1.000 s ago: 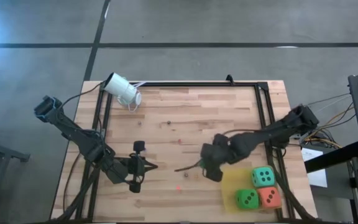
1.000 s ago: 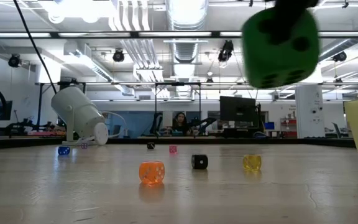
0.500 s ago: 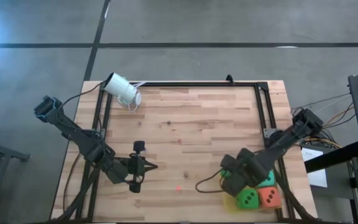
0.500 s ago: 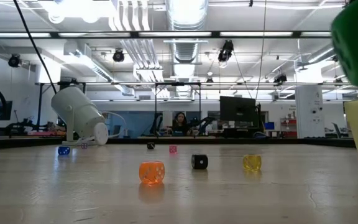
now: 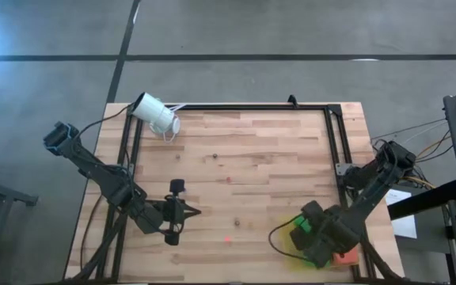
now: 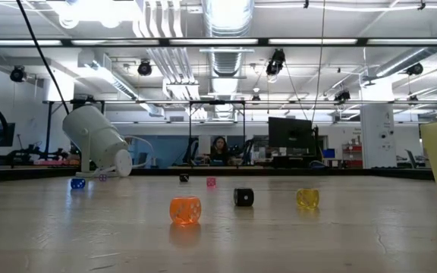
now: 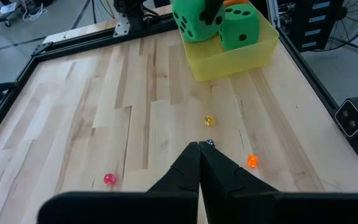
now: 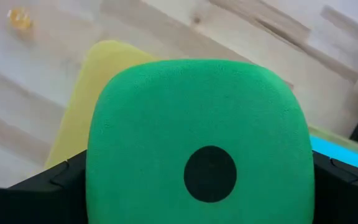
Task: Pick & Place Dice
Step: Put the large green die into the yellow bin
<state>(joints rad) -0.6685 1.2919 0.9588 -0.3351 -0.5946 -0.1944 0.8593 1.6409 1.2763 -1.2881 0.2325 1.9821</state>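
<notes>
Right gripper (image 5: pixel 307 234) sits at the table's 5 o'clock corner, directly above the yellow tray (image 7: pixel 253 53); the left arm is well apart at about 8 o'clock. Held die: a bright green die (image 8: pixel 197 143), a cube with no long axis, single-pip face toward the wrist camera. Right jaws are spread wide and clamped on its two opposite sides. In the left wrist view it hangs over the tray's open space, just beside the second green die (image 7: pixel 239 28), with the orange-red die (image 5: pixel 343 256) behind. The teal die (image 8: pixel 337 152) shows only as an edge. Judgement: the drop is straight down. Left gripper (image 7: pixel 199 163) idles, fingers pressed together, holding nothing.
</notes>
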